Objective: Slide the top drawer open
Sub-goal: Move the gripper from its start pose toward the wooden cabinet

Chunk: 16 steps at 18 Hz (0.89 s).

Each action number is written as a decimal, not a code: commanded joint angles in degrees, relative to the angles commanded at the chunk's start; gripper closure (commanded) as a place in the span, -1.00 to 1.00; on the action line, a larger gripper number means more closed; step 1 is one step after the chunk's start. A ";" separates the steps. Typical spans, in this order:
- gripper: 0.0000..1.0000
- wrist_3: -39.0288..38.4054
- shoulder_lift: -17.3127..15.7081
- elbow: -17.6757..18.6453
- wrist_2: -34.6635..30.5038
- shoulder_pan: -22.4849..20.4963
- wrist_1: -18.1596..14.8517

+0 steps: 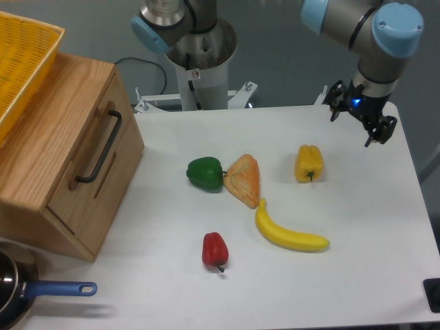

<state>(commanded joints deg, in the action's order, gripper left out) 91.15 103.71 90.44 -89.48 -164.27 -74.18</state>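
A light oak cabinet [48, 137] stands at the table's left edge. Its top drawer [93, 161] faces right, sits flush with the cabinet front, and carries a long thin black bar handle [100, 146]. My gripper [357, 120] hangs over the table's far right corner, far from the drawer, at the end of a grey arm with blue joints. Its dark fingers point down at the table; they are open. Nothing is seen between them.
A green pepper [205, 173], an orange pastry wedge [244, 180], a yellow pepper [309, 163], a banana [289, 234] and a red pepper [214, 250] lie mid-table. A yellow basket [20, 62] rests on the cabinet. A blue-handled pan [27, 292] sits at the front left.
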 joint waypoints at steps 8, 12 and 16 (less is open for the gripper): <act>-1.00 -11.07 -2.28 2.11 6.07 3.42 -1.05; -1.00 -20.80 -4.04 1.85 6.95 6.41 -4.22; -1.00 -32.85 -4.39 1.58 7.56 9.66 -6.06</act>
<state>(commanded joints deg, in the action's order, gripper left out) 58.29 99.32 92.02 -81.91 -154.61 -80.24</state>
